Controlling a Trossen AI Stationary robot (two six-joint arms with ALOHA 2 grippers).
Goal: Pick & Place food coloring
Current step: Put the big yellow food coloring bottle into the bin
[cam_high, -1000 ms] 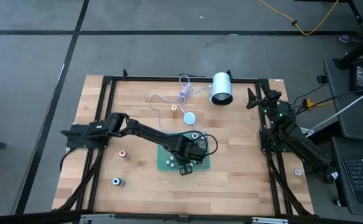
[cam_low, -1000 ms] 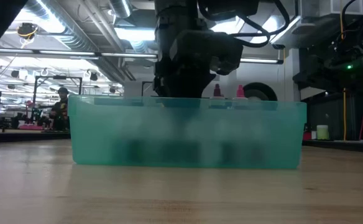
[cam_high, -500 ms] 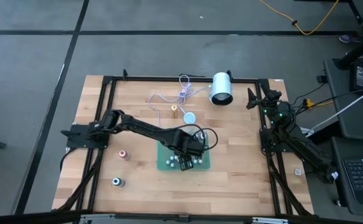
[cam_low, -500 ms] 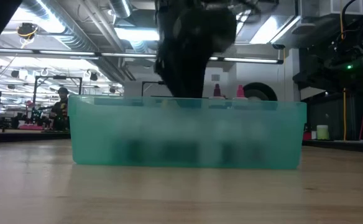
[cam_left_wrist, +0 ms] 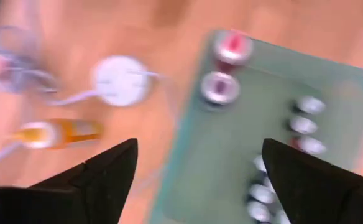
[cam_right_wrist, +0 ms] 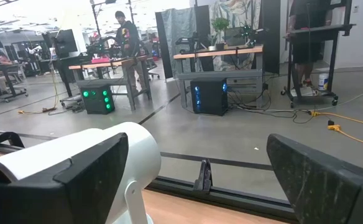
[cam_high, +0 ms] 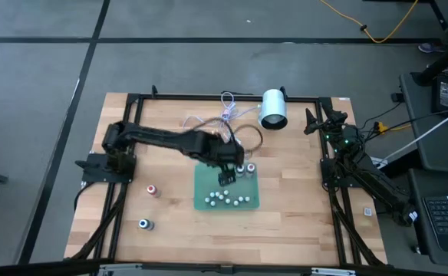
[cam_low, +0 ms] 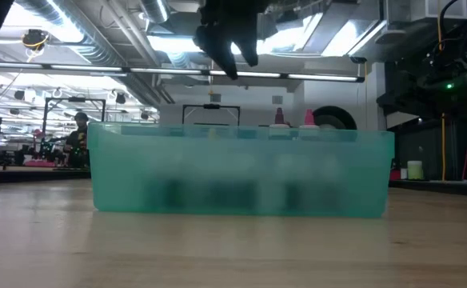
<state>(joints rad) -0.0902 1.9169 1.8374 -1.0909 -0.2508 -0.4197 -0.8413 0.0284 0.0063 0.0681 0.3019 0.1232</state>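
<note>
Wooden table (cam_high: 301, 207): green tray (cam_high: 205, 184) holds bottles (cam_high: 224, 198).

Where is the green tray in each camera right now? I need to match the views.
High view: green tray at table centre.
Low view: fills the middle.
Left wrist view: beyond the open left gripper, tray.
Right wrist view: not in it.
Shared landmark: the small bottles inside.

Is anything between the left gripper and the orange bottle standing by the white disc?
Nothing visible blocks it. The left gripper, open, hangs over the green tray's far end; the orange bottle stands on bare wood beside the white disc.
</note>
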